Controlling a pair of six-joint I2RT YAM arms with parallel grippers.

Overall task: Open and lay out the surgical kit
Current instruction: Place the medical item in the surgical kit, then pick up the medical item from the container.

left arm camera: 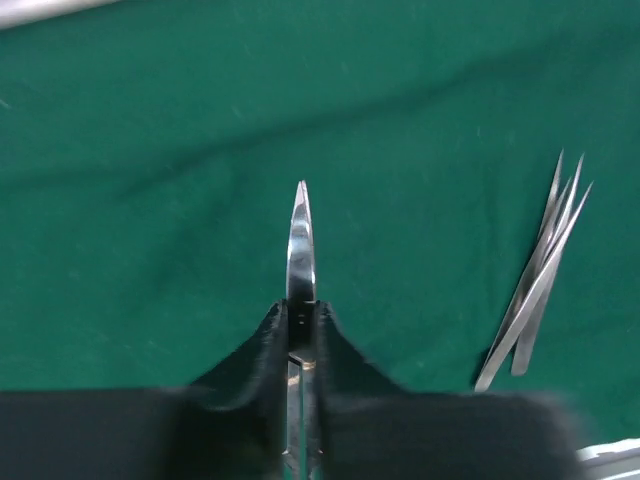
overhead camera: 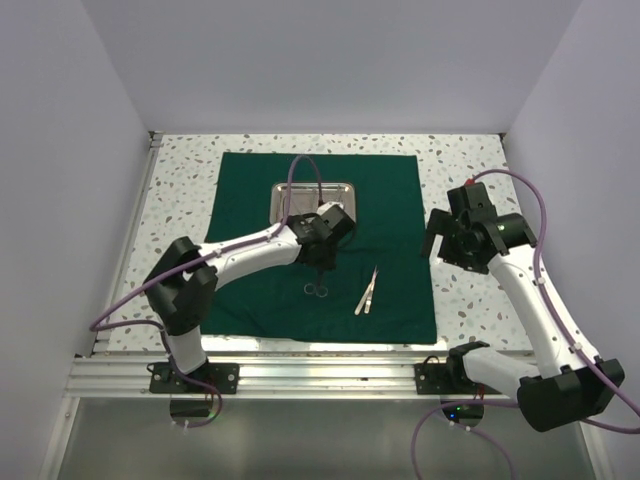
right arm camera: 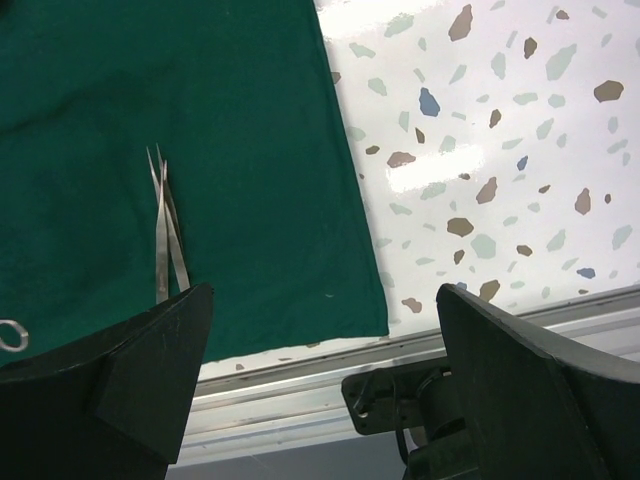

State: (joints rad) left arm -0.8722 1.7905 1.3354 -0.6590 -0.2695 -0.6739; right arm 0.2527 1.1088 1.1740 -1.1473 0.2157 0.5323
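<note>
The dark green drape [overhead camera: 250, 220] lies spread flat on the table. The steel tray [overhead camera: 300, 192] stands on its far middle. My left gripper [overhead camera: 322, 264] is shut on the small steel scissors [overhead camera: 317, 289] in front of the tray, low over the cloth. In the left wrist view the fingers [left arm camera: 262, 345] pinch the scissors [left arm camera: 300, 235] near the pivot, blades pointing away. The tweezers [overhead camera: 367, 291] lie on the drape to the right, also in the left wrist view [left arm camera: 537, 285] and the right wrist view [right arm camera: 163, 225]. My right gripper [overhead camera: 445, 245] is open and empty at the drape's right edge [right arm camera: 320, 380].
The speckled white tabletop [overhead camera: 470, 160] shows around the drape. A metal rail [overhead camera: 320, 372] runs along the near edge, also in the right wrist view [right arm camera: 300, 390]. Grey walls enclose the left, back and right.
</note>
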